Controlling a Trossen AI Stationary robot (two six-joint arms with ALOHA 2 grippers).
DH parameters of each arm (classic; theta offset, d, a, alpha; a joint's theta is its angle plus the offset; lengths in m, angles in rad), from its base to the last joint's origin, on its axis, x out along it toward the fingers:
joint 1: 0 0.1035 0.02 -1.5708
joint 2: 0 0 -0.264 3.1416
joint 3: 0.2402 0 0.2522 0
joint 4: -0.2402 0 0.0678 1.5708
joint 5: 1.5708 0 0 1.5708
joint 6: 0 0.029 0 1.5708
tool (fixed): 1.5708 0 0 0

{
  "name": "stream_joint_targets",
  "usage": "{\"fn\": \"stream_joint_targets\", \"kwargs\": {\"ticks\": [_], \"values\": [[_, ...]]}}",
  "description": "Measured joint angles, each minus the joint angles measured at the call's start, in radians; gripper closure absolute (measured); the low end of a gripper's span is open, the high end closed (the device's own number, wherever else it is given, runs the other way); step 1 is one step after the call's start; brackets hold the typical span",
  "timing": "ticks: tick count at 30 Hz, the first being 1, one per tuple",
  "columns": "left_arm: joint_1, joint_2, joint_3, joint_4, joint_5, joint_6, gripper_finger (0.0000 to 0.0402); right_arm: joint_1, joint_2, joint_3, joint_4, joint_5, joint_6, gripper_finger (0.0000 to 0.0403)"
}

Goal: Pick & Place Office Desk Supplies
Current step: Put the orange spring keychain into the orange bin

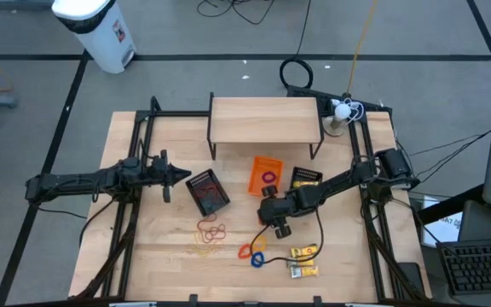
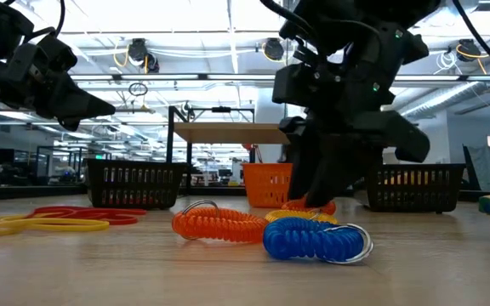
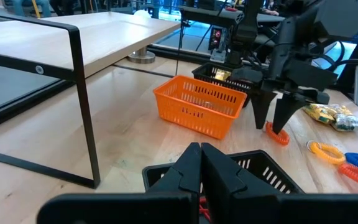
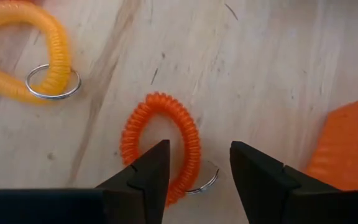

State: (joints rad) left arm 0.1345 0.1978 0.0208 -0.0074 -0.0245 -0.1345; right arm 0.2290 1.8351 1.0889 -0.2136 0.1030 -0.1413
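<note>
Coils, rubber bands (image 1: 210, 236) and packets (image 1: 304, 261) mostly lie loose on the table's near side; one purple ring (image 1: 268, 177) sits in the orange bin (image 1: 265, 175). Right gripper (image 4: 197, 171), fingers apart, straddles an orange coil (image 4: 160, 144) beside that bin. Left gripper (image 3: 201, 163) hovers closed over a black bin (image 1: 208, 192). Most sorting looks undone.

Wooden table (image 1: 152, 256), small wooden shelf (image 1: 265, 118), orange plastic bin (image 1: 265, 175), two black mesh bins (image 1: 208, 192), white trash can (image 1: 97, 30)
</note>
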Motion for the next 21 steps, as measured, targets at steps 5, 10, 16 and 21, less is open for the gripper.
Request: {"fn": "stream_joint_targets", "kwargs": {"ticks": [5,10,16,21], "values": [[0.0,0.0,0.0,0.0,0.0,0.0,0.0391,-0.009,0.0,0.0,-0.001,-0.01,0.015,0.0262],[0.0,0.0,0.0,0.0,0.0,0.0,0.0392,-0.014,0.0,0.0,-0.006,-0.106,0.025,0.03],[0.0,0.0,0.0,0.0,-0.001,0.0,0.0392,-0.013,0.0,0.0,-0.002,-0.106,0.023,0.0375],[0.0,0.0,0.0,0.0,-0.001,0.0,0.0391,-0.013,0.0,0.0,0.011,-0.104,0.027,0.0388]]}}
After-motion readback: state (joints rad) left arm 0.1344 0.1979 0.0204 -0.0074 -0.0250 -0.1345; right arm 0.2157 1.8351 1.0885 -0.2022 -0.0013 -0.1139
